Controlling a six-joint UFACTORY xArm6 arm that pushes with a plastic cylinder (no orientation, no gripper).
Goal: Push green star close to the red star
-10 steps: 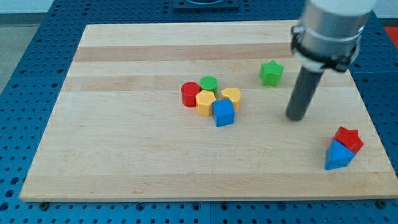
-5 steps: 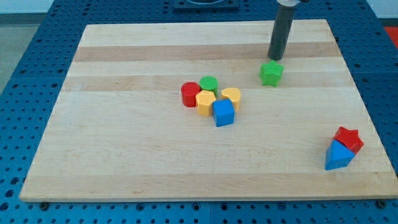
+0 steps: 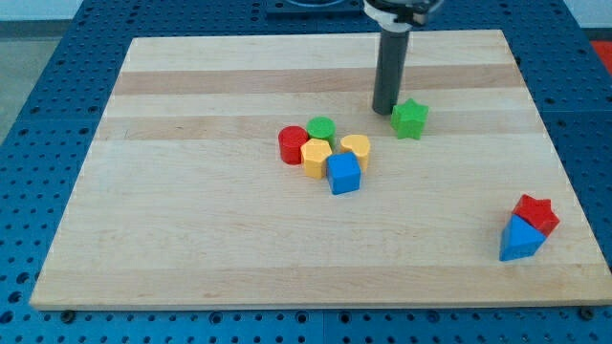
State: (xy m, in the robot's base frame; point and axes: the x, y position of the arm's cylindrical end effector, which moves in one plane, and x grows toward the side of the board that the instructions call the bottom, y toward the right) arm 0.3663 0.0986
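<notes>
The green star lies on the wooden board in the upper right part of the view. The red star sits near the board's lower right corner, touching a blue triangular block just below it. My tip stands right at the green star's upper left side, touching or nearly touching it. The rod rises straight up out of the view's top.
A cluster sits mid-board to the left of the green star: a red cylinder, a green cylinder, two yellow blocks and a blue block. The board's right edge is near the red star.
My tip swung from right of the green star, around above it, to its upper left side. The green star shifted slightly toward the view's bottom.
</notes>
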